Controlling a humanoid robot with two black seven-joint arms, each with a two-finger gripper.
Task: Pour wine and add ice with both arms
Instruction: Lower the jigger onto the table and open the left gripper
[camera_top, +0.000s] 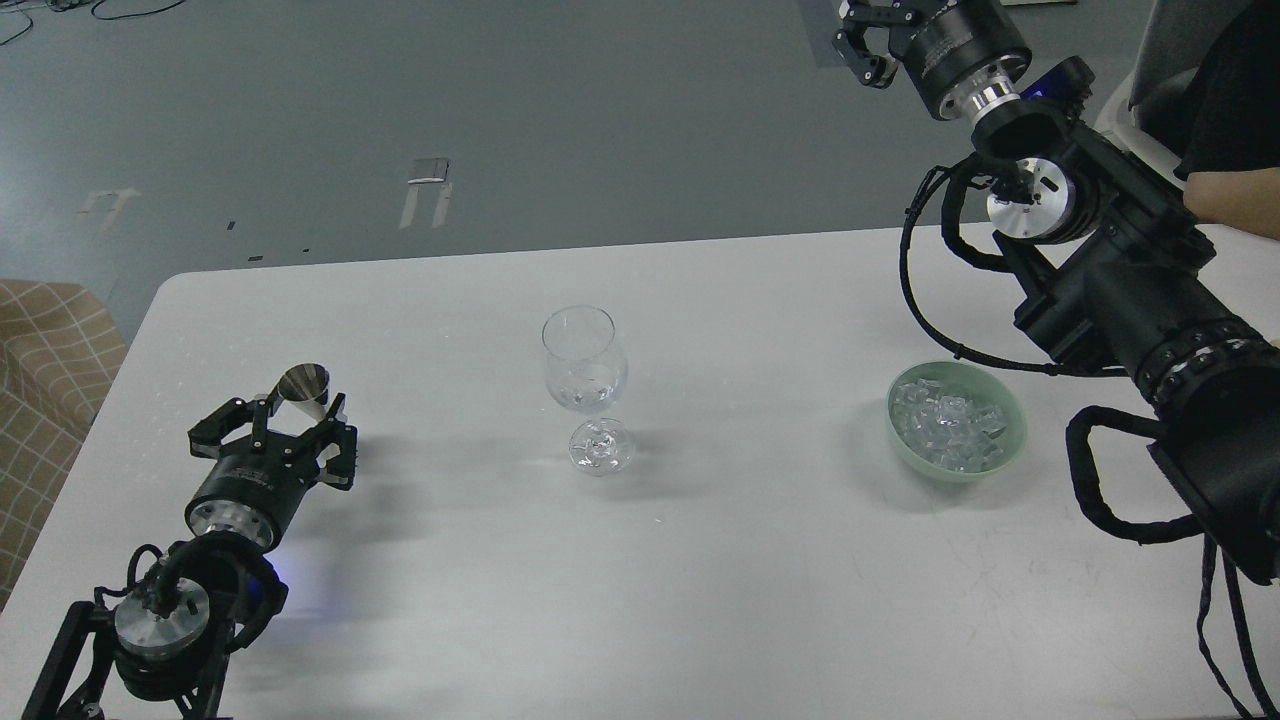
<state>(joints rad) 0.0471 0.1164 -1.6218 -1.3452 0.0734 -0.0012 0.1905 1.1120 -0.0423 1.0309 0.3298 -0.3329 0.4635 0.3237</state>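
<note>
A clear stemmed wine glass (584, 345) stands at the table's middle with a shallow pool of clear wine (588, 397) in its bowl. My left gripper (290, 425) is low over the table's left side, shut on a small steel jigger (303, 384) that leans slightly; the jigger's lower part is hidden behind the fingers. Ice (948, 424), many clear cubes, fills a pale green bowl (1012, 448) at the right. My right gripper (866, 48) is raised high at the top edge, far beyond the bowl, open and empty, partly cut off.
The white table (700, 580) ends at its far edge just behind the glass. A person's arm (1235, 200) is at the right edge. A tan checked seat (45, 350) stands at the left. My right arm's cables (920, 300) hang above the bowl.
</note>
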